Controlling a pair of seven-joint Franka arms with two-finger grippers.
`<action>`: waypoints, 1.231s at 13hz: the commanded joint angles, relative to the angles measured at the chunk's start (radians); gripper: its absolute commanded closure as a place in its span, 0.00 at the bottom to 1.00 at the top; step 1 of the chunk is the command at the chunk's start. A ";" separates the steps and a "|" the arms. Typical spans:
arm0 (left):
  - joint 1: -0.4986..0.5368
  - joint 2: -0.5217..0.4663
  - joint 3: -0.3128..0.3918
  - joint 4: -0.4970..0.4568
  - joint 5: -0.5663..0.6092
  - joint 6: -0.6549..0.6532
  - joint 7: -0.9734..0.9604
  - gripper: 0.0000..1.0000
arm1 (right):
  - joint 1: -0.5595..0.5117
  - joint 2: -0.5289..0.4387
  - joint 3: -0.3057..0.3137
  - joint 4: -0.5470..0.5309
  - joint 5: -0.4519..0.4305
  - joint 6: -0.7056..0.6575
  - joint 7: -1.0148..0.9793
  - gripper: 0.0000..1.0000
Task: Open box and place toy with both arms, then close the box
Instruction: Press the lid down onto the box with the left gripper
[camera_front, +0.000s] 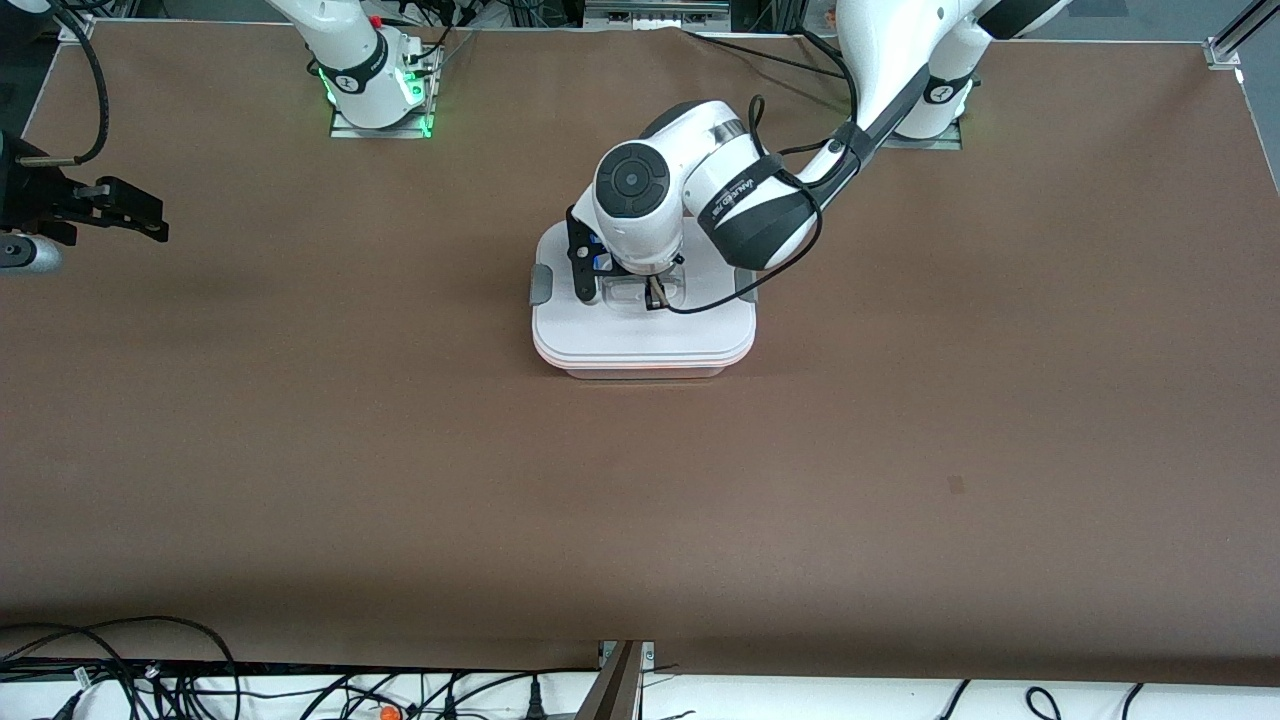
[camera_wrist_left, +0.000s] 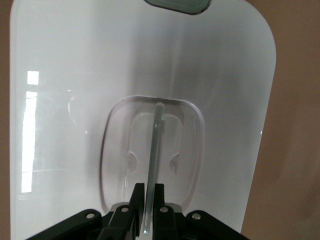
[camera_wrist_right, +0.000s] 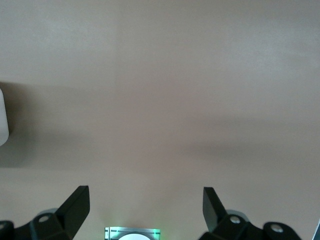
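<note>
A brown table (camera_front: 300, 450) fills the front view, with two white robot arms based along its upper edge. A plastic box (camera_front: 642, 345) sits near the middle of the table, between the two arm bases and a little nearer the camera than they are. Its flat white lid (camera_front: 640, 335) is on, resting on a pale pinkish base. A grey clip (camera_front: 540, 285) shows on the side of the box facing the right arm's end of the table.

The left arm reaches down from its base and bends over the box, covering part of the lid. The left gripper (camera_wrist_left: 148, 192) is lowered into the recessed clear handle (camera_wrist_left: 156, 145) at the centre of the lid. Its fingers (camera_wrist_left: 136, 194) stand narrow, one on each side of the thin upright handle strip. They appear pinched on it, though a slight gap cannot be ruled out.

The right arm waits at its own end of the table. The right gripper (camera_wrist_right: 146, 207) hangs above bare brown tabletop, well apart from the box. Its two fingers (camera_wrist_right: 75, 205) are spread wide with nothing between them. A white corner of the box (camera_wrist_right: 2, 117) shows at the edge of the right wrist view.

The pink toy cannot be seen in any view.
</note>
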 joint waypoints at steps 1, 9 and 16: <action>-0.007 0.020 0.000 0.038 0.010 -0.010 -0.009 0.89 | -0.010 0.006 0.011 0.022 -0.002 -0.007 -0.006 0.00; 0.021 0.018 0.001 0.040 0.010 -0.010 0.010 0.61 | -0.010 0.006 0.012 0.020 -0.002 -0.007 -0.006 0.00; 0.101 -0.089 -0.003 0.041 -0.080 -0.091 -0.053 0.00 | -0.010 0.006 0.012 0.022 -0.002 -0.007 -0.006 0.00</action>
